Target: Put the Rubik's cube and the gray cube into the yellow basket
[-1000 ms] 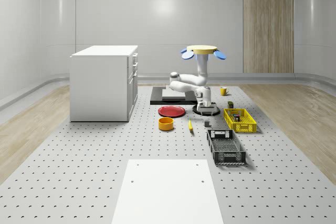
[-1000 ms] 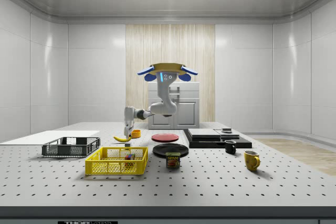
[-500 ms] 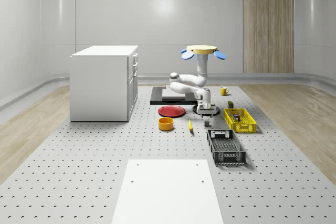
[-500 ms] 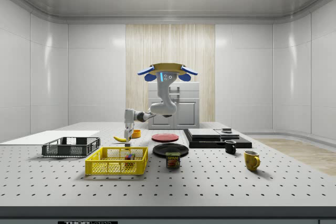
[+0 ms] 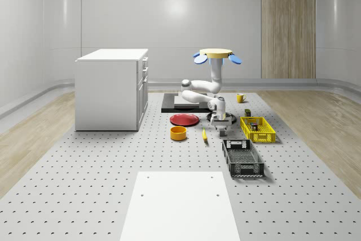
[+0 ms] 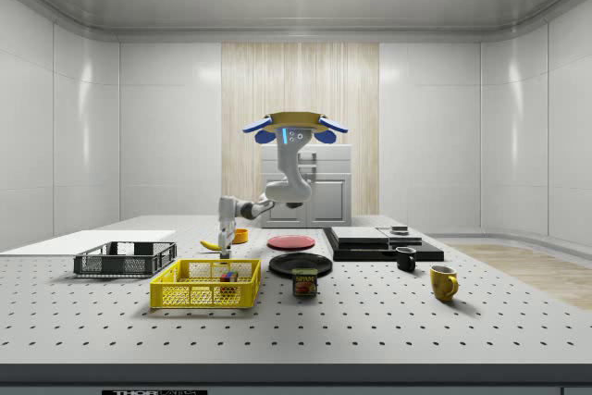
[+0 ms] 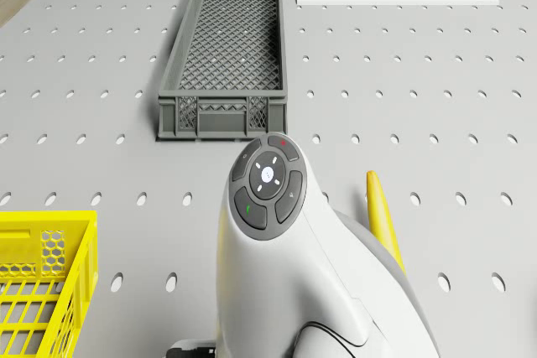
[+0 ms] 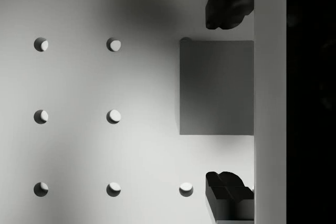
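Down at the perforated gray tabletop point(image 8: 79, 145): small matte gray cube point(image 8: 216, 87) resting flat, flanked by two dark fingertips point(image 8: 228, 3) spread wide, one on each side, neither touching. Gripper point(image 5: 219, 130) lowered close over that cube, just beside the yellow mesh basket point(image 5: 258, 129), on the side facing the yellow banana point(image 5: 204, 135). Inside the yellow mesh basket, near its middle, a multicoloured Rubik's cube point(image 6: 226, 277). Between the basket and the white flat panel point(image 5: 179, 207), a dark gray slatted crate point(image 5: 242, 157). Beyond the basket, a black round plate point(image 6: 301, 264) and a red round plate point(image 5: 184, 119). Hovering above, over the tabletop behind the basket, the yellow-topped drone with blue rotors point(image 5: 217, 55), white arm point(image 5: 204, 88) bent downward.
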